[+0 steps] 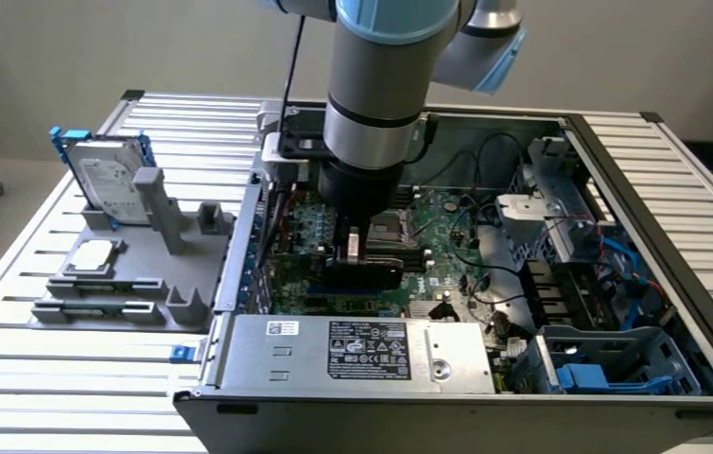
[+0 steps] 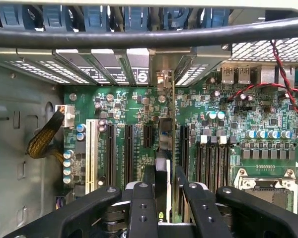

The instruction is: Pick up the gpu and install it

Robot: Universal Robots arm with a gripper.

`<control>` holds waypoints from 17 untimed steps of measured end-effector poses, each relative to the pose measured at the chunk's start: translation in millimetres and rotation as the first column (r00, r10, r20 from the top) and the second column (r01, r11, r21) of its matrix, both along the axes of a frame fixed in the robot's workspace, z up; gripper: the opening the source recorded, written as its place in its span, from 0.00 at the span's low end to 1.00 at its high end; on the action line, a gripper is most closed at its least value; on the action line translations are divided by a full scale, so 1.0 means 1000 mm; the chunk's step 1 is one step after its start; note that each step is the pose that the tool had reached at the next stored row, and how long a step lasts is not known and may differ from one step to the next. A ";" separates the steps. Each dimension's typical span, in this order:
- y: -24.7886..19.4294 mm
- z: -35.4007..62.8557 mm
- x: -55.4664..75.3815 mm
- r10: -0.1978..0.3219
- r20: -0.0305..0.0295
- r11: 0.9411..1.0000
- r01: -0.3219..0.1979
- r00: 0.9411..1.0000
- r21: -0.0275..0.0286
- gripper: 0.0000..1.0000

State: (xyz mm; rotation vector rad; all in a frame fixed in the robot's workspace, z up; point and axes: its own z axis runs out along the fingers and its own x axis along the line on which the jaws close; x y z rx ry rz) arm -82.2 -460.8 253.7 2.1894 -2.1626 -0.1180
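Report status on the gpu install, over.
Hand shut on the gpu. Card upright, edge-down over the expansion slots; seated or not, cannot tell. Red twisted wire lies apart from the card.

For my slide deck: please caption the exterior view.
Pincer grips the gpu on edge at the motherboard inside the open computer case.

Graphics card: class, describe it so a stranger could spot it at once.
Find the open computer case under the robot arm. Inside, the pincer grips the graphics card on edge at the green main board. Its black cover marks it out from the bare green around it.
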 end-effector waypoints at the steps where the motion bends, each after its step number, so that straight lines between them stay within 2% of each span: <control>1: 0.0000 -0.0001 0.000 0.000 -0.001 1.000 0.000 1.000 0.000 0.26; 12: 0.0000 -0.0021 0.000 0.000 -0.001 1.000 0.000 1.000 0.000 0.26; 14: 0.0002 -0.0024 0.000 -0.001 -0.002 1.000 0.001 1.000 0.003 0.26; 15: 0.0001 -0.0026 0.000 -0.001 -0.001 1.000 0.001 1.000 0.004 0.27; 17: 0.0000 -0.0022 0.000 0.000 -0.001 1.000 0.000 1.000 0.005 0.40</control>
